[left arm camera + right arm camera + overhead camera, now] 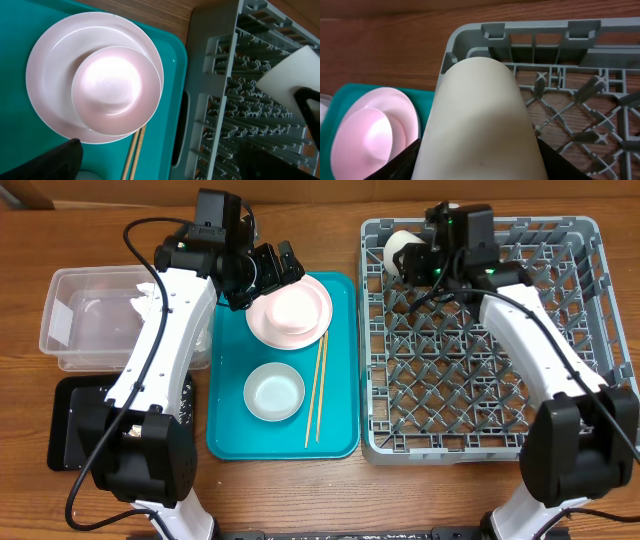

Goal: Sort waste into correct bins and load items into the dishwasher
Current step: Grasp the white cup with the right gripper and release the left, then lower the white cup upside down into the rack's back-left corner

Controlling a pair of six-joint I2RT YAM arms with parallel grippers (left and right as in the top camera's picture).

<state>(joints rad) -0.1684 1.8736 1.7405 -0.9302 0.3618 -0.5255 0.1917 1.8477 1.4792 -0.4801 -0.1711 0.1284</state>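
The pale pink plate (312, 320) lies at the far end of the teal tray with a whitish bowl (290, 306) on it; both show in the left wrist view, plate (47, 75) and bowl (116, 90). A second bowl (274, 393) sits nearer, with the chopsticks (318, 390) beside it. My left gripper (275, 266) is open and empty, high above the plate's far left edge. My right gripper (432, 258) is shut on the white cup (402, 252), holding it on its side over the far left corner of the grey dish rack (372, 380). The snack wrapper and rice are out of view.
The clear tub (70, 300) stands at the left with a crumpled white napkin (148, 298) inside. The black tray (70, 425) lies in front of it, partly under my left arm. The teal tray (228, 430) lies between my left arm and the rack.
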